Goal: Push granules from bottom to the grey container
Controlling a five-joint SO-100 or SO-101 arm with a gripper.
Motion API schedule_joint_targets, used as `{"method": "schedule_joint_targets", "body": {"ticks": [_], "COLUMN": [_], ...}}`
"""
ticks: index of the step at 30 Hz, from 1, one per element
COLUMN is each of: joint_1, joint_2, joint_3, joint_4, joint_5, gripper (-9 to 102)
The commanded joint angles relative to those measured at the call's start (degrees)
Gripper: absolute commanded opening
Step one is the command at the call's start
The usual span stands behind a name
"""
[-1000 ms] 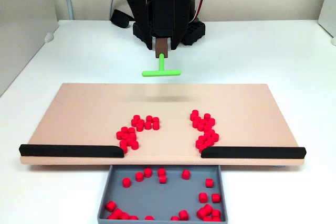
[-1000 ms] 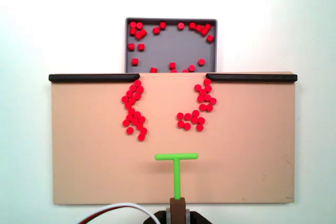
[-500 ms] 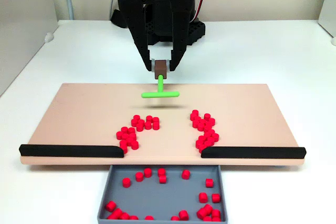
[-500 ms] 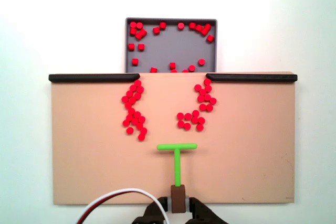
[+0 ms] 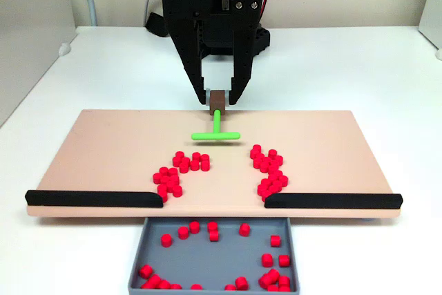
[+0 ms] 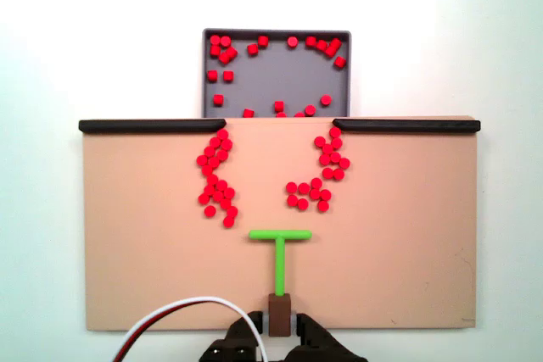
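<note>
Red granules lie on the beige board in two clusters, a left cluster (image 5: 175, 173) (image 6: 217, 179) and a right cluster (image 5: 269, 169) (image 6: 322, 169), as named in each fixed view. More granules sit in the grey container (image 5: 214, 253) (image 6: 280, 80) at the board's gap. My gripper (image 5: 219, 99) (image 6: 279, 325) is shut on the brown handle of a green T-shaped pusher (image 5: 215, 134) (image 6: 280, 235). The pusher's crossbar rests just behind the clusters, between them, touching no granule.
Two black strips (image 6: 153, 125) (image 6: 407, 125) line the board's edge on either side of the gap above the container. The beige board (image 5: 103, 143) lies on a white table. The arm's base and cables stand behind the board (image 5: 207, 5).
The gripper has carried the green pusher from the board's far edge toward the granules and lowered it over the board. The granules have not moved.
</note>
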State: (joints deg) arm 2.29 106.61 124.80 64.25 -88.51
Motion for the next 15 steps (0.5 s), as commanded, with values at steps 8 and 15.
{"method": "schedule_joint_targets", "body": {"ticks": [8, 15], "joint_1": [-0.53, -0.09], "joint_2": [-0.18, -0.7], "joint_3": [0.7, 0.7], "joint_4": [-0.35, -0.35], "joint_5": [0.09, -0.35], "gripper": [0, 0]}}
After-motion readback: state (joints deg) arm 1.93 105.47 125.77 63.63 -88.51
